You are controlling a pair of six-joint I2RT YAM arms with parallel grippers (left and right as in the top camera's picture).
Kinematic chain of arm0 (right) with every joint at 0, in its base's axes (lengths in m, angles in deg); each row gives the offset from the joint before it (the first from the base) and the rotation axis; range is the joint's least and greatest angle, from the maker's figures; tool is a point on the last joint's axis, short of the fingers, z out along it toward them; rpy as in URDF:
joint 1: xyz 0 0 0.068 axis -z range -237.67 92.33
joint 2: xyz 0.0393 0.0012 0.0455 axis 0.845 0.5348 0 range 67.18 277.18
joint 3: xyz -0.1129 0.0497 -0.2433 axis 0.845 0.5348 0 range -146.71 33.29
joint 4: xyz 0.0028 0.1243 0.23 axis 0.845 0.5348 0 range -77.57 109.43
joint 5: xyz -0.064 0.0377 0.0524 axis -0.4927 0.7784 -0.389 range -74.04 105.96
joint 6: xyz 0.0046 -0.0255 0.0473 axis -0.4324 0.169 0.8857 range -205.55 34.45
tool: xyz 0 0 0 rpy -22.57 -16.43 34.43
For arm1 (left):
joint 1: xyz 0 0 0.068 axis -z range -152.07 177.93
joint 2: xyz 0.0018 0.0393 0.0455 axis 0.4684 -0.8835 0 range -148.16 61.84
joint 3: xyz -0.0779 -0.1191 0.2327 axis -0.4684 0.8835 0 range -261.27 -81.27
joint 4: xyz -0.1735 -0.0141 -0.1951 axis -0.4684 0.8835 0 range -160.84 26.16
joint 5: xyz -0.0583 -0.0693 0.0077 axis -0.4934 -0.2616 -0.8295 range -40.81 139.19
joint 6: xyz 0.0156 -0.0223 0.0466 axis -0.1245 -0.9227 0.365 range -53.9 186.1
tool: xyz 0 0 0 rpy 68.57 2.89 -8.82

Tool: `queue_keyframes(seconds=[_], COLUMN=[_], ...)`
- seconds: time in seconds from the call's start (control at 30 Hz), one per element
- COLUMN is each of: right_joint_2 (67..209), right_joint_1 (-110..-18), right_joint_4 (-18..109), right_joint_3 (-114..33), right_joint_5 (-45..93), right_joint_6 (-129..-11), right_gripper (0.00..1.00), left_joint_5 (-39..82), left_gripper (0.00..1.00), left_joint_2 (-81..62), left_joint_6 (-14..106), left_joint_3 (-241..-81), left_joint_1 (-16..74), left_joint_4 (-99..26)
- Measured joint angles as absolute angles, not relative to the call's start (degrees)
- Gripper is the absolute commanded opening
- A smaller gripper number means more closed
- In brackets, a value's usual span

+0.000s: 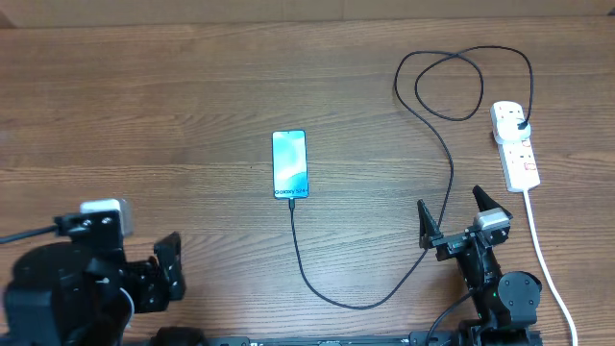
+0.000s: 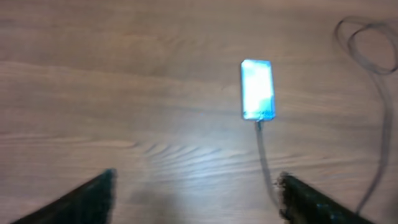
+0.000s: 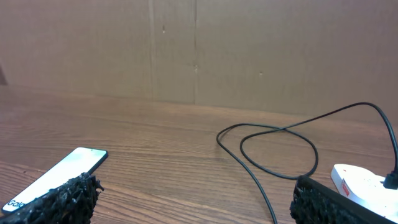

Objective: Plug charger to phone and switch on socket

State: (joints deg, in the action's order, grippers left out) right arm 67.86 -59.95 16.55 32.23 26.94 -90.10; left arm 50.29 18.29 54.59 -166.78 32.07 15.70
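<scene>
Left gripper [image 2: 196, 186] and right gripper [image 1: 452, 210], jaws wide and empty, well apart from the phone [image 1: 289, 164]

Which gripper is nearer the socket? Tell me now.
Right. The right gripper sits just short of the socket; the left gripper is far off, beyond the phone.

**Wood grain, glass, plastic and rough black pads**

The table [image 1: 144, 115] is brown wood-grain board, smooth with a dull sheen. The phone [image 1: 289, 164] has a glossy, glass-like screen in a thin dark frame. The cable [image 1: 451, 171] looks like smooth matt black plastic or rubber, and the power strip [image 1: 519, 159] at the far right is smooth white plastic. The pads [image 3: 62, 196] of the right gripper [image 3: 193, 199] are black and coarse-grained. The far wall [image 3: 249, 50] looks like plain matt cardboard.
</scene>
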Motion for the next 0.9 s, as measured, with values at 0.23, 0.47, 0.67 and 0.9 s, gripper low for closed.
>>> queue_keyframes(seconds=[0.23, 0.47, 0.67, 0.9], right_joint_2=[67.9, 67.9, 67.9, 67.9], right_joint_1=[-60.0, -60.0, -60.0, -60.0], right_joint_4=[16.6, 16.6, 16.6, 16.6], right_joint_3=[32.2, 32.2, 32.2, 32.2], right_joint_5=[26.9, 26.9, 26.9, 26.9], right_joint_6=[-90.1, -90.1, -90.1, -90.1], right_gripper=[1.00, 1.00, 1.00, 1.00], left_joint_5=[52.5, 53.1, 53.1, 53.1], left_gripper=[1.00, 1.00, 1.00, 1.00], left_joint_2=[25.3, 34.1, 41.5, 48.8], left_joint_6=[54.7, 54.7, 54.7, 54.7], left_joint_3=[-155.8, -138.4, -125.1, -111.7], left_joint_1=[32.1, 31.9, 30.5, 30.5], left_joint_4=[5.7, -23.7, -34.2, -46.5])
